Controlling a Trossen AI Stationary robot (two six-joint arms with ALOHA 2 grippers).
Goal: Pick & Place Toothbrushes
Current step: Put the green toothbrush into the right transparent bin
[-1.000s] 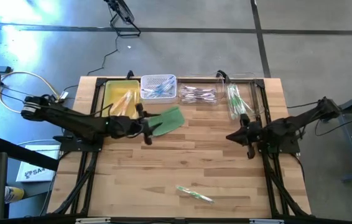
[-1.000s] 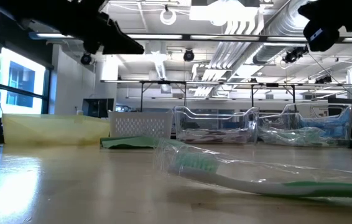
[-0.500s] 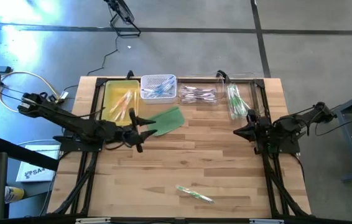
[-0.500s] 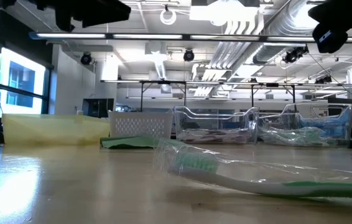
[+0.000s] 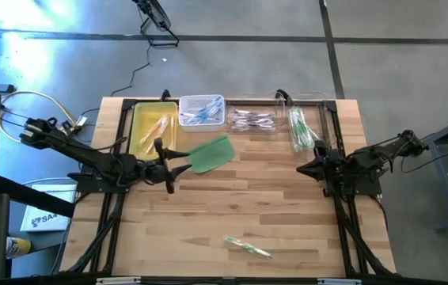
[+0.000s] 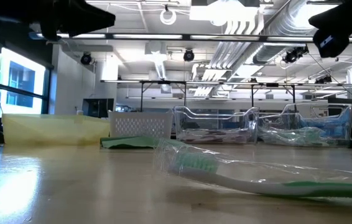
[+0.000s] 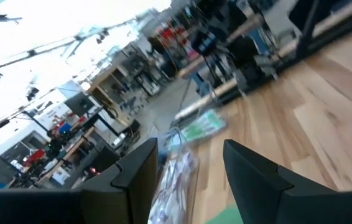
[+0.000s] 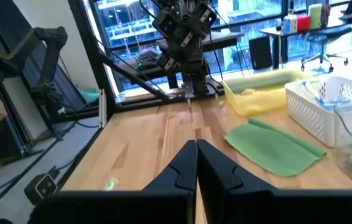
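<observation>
Wrapping blurs the green-handled toothbrush in clear plastic (image 5: pixel 248 246) lying alone near the table's front edge. More toothbrushes (image 5: pixel 202 115) fill the rear bins. Left gripper (image 5: pixel 165 162) hovers beside the flat green pad (image 5: pixel 212 153), fingers spread, empty. Right gripper (image 5: pixel 301 169) is pressed closed, empty.

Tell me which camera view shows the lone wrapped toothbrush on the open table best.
The low view. The wrapped toothbrush lies right before that camera, so its green-and-white bristles, green handle and clear wrapper fill the foreground. The high view shows it only as a small sliver near the table's front edge. Neither wrist view shows it clearly.
</observation>
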